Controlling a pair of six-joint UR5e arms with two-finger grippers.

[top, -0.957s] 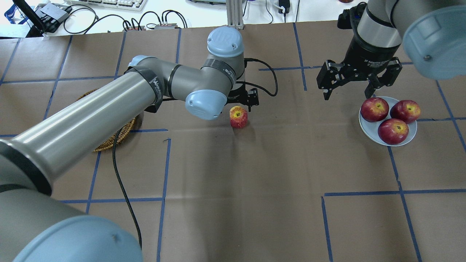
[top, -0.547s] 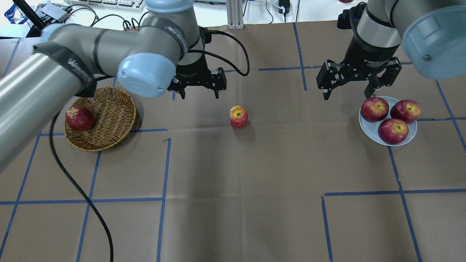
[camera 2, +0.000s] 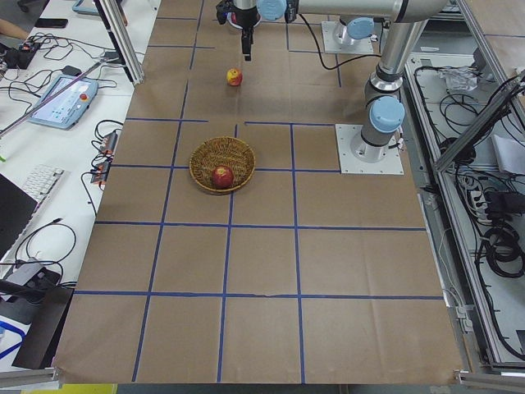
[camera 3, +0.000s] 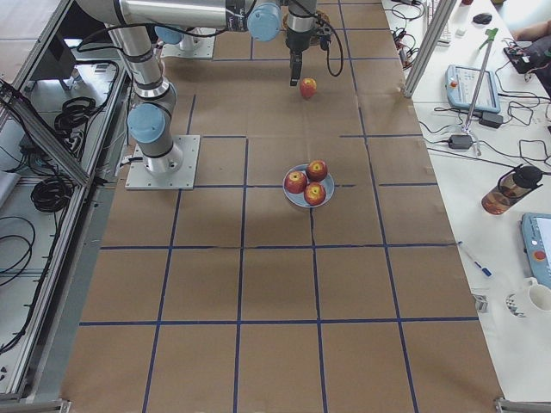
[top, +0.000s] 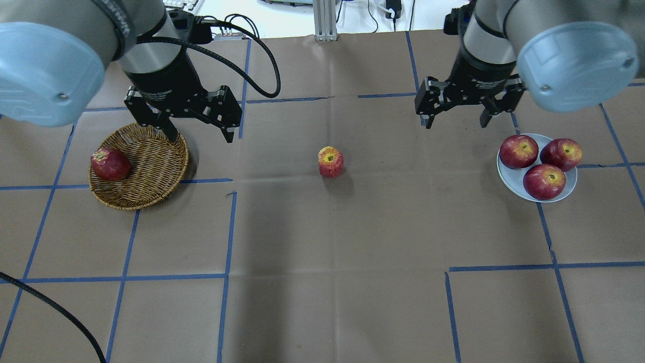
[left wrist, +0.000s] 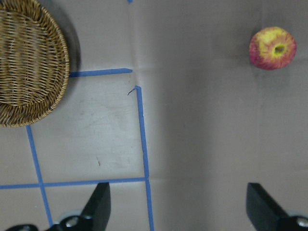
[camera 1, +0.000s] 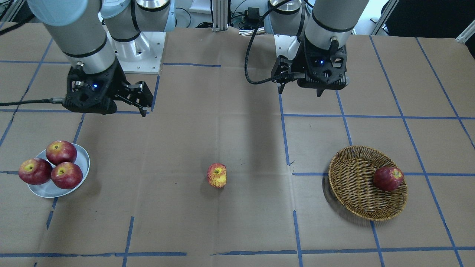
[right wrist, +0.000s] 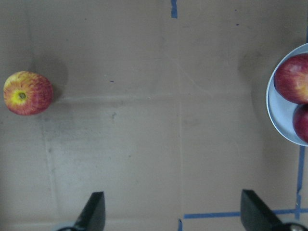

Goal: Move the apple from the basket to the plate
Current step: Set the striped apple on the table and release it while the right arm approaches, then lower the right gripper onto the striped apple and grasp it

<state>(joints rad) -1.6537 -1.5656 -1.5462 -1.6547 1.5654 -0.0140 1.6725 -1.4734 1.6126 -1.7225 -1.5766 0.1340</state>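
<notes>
Apple sits alone on the bare surface, stem up, out of the basket but well short of the plate. Seen from overhead, the basket lies at its 9 o'clock with one dark apple inside, and the plate at 3 o'clock is crowded with three dark apples. Farther back, the left tool hangs at 10 o'clock and the right tool at 2 o'clock, both with fingers spread wide and empty. I'd judge the fruit firm, fairly weighty, smooth-skinned, prone to roll and bruise. Best taken from above across its widest girth, with a moderate squeeze.
</notes>
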